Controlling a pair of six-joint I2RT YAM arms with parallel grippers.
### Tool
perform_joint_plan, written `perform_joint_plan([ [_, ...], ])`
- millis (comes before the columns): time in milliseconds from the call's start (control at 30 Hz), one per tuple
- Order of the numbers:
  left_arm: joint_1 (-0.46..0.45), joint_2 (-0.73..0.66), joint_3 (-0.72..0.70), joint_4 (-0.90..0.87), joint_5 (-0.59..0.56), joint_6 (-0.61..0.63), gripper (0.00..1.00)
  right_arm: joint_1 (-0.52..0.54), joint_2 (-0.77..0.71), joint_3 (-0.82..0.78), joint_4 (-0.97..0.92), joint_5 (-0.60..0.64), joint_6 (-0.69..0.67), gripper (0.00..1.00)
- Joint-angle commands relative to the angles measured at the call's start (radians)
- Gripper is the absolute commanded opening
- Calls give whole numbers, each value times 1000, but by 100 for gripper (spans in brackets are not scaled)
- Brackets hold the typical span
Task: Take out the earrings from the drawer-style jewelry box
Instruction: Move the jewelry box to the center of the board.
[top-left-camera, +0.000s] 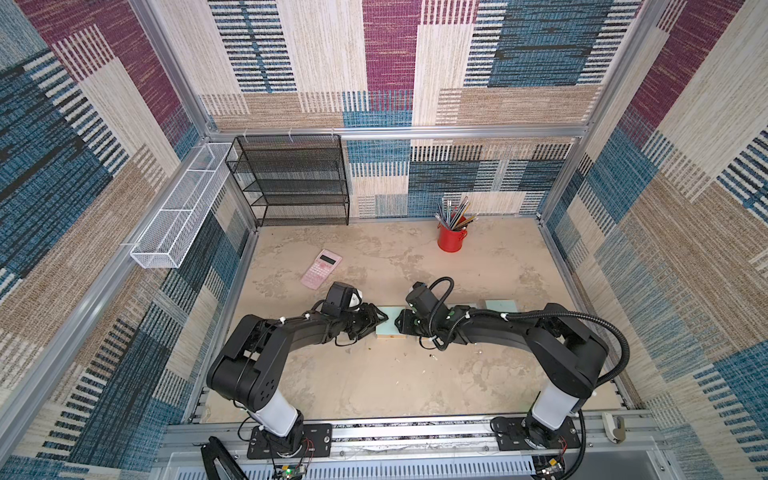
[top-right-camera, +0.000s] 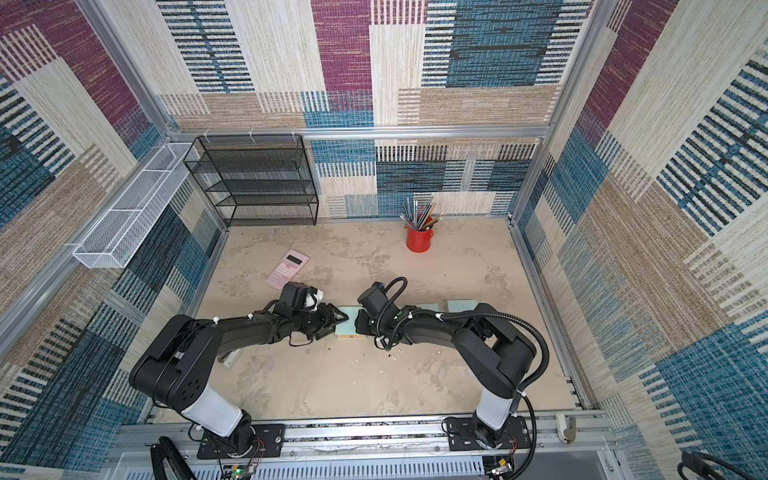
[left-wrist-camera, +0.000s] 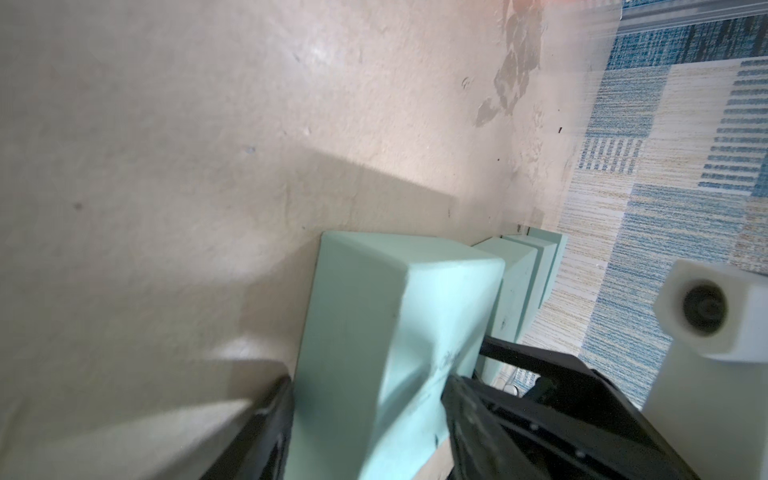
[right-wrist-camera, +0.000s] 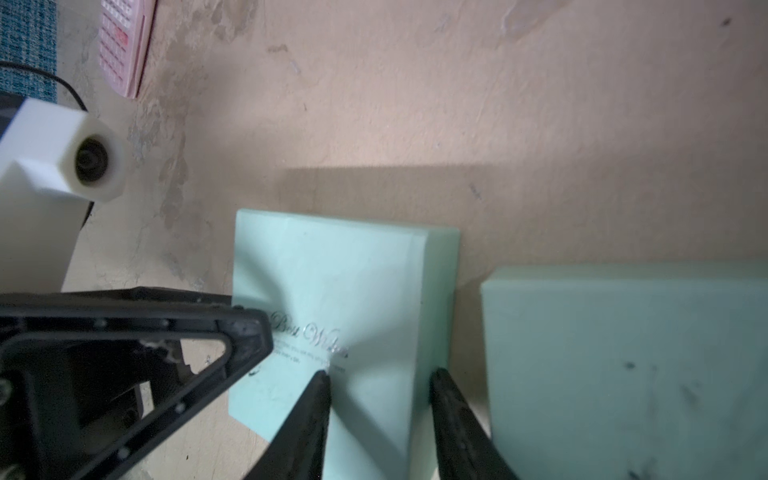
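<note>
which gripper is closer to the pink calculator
Left. The left gripper is a little in front of the calculator; the right gripper lies farther, across the mint-green box.

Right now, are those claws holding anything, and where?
The mint-green box: left gripper pinches one end, right gripper, it seems, the opposite end.

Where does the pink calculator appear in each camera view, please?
A top view: calculator, left of centre.
A top view: calculator, left of centre again.
Left wrist: not in it.
Right wrist: calculator, cropped at the frame's edge.
Shared landmark: the lettered green box, in all four.
</note>
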Motion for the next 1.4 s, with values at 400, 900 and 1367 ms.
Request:
perform_joint_plan([
  [400,-22,-44,-23,-28,48,-20,59,20,1,15,57,-91,-4,40],
  [900,-23,-55,-35,-27,44,-24,59,29,-5,-8,64,-69,20,41],
  [1367,-22,-71,-50,-51,-11,-30,59,29,-9,-16,54,-44,33,53],
])
